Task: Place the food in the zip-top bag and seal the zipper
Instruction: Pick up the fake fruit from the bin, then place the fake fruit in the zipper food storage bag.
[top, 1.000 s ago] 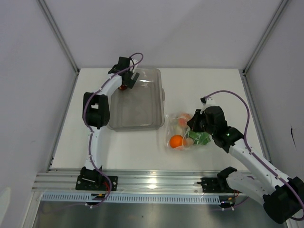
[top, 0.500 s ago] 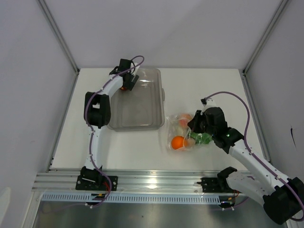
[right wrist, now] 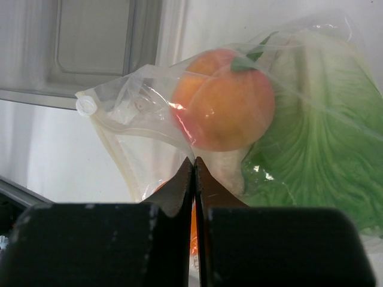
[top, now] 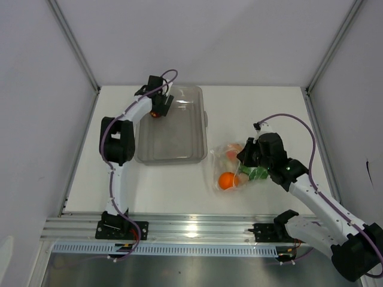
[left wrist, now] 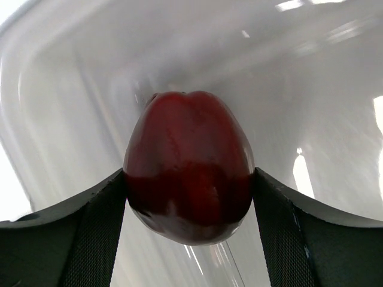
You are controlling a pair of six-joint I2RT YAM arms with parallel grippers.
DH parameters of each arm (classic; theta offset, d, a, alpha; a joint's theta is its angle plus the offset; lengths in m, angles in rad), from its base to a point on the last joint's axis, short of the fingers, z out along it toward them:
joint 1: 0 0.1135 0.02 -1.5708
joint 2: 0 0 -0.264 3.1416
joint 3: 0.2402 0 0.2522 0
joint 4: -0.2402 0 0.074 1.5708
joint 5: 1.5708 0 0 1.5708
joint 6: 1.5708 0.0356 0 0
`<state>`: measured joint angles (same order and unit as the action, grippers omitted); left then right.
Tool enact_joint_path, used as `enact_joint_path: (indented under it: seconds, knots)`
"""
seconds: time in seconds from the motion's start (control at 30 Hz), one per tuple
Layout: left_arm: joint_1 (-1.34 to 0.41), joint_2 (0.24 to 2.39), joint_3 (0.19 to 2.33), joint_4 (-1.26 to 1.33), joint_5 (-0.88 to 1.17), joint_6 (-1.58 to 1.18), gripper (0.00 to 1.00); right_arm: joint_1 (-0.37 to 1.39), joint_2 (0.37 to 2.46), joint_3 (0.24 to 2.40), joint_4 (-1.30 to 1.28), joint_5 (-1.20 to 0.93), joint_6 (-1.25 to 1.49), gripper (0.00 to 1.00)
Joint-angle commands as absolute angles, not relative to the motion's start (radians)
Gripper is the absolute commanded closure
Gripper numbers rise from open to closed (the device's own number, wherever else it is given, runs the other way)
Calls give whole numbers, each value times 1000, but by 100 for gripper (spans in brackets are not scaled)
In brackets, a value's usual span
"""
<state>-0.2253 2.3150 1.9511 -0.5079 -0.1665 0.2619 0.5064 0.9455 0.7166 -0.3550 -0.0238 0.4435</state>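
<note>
My left gripper (top: pixel 158 109) is shut on the dark red bulb (left wrist: pixel 188 164) at the far left corner of the grey tray (top: pixel 179 156); its fingers (left wrist: pixel 90 239) press both sides of the bulb. My right gripper (top: pixel 245 160) is shut on the film of the clear zip-top bag (right wrist: pixel 128 128), which lies on the table right of the tray (top: pixel 222 168). Inside the bag are the orange (top: pixel 225 180), the peach-coloured fruit (right wrist: pixel 222 100) and the green lettuce (right wrist: pixel 311 137). The zipper can be made out.
The tray's rim (right wrist: pixel 108 54) shows at the top of the right wrist view. White walls close the table on three sides. A metal rail (top: pixel 191 230) runs along the near edge by the arm bases.
The left arm's elbow has swung left while its gripper stays at the tray's far left corner with the bulb. The bag has shifted slightly right.
</note>
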Motion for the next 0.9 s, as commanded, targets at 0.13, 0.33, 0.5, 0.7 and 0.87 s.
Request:
enact_joint_path:
  seconds: [0.13,0.33,0.5,0.7,0.87]
  knots:
    - [-300,1901,1772,-506,-49,72,99,500,982,899,-477,9,460,100]
    - [-392,1674,1646,-549,147,-79,99,500,999,962,-551,25,517,100]
    - [-486,1453,1430,-412,374,-170,99,509,959,971,-560,-34,590,100]
    - [-615,1156,1001,-24,584,-425,99,515,904,986,-592,-54,650,100]
    - [-770,1091,827,115,531,-497,100,522,882,996,-597,-87,686,100]
